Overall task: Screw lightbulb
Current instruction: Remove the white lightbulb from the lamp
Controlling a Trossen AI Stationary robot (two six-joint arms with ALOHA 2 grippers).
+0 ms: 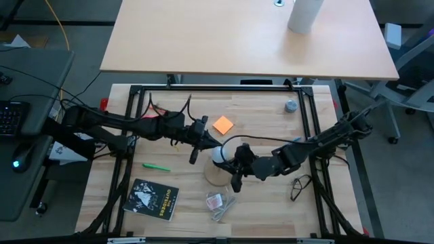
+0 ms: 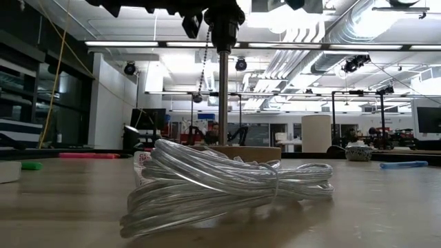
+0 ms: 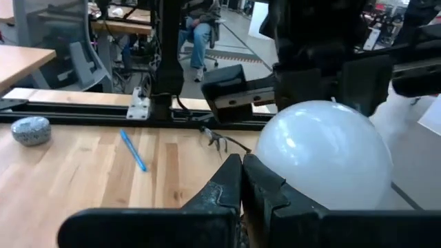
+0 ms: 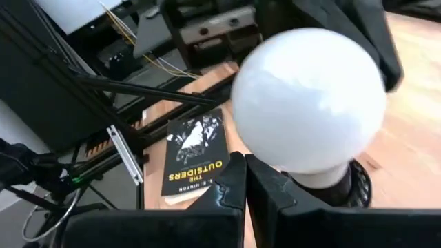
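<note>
White frosted lightbulb (image 1: 219, 154) stands in its socket between both grippers. Left gripper (image 1: 195, 154) and right gripper (image 1: 237, 177), fingers closed and empty, reach in high from either side.

Beyond the bench (image 1: 271, 203), on the far side from the tools, stands a second pale wooden table (image 1: 203, 41) carrying a white cylinder (image 1: 302, 15). A dark desk (image 1: 34, 74) with a keyboard (image 1: 10, 116) stands off to the left tool's side, on grey floor. Seen level across the bench, the room is a large open workshop: long ceiling strip lights (image 2: 151, 44), exposed silver ducts (image 2: 344, 34), a white wall (image 2: 110, 103) and distant workstations. A seated person (image 3: 200, 27) shows behind the bench frame.
</note>
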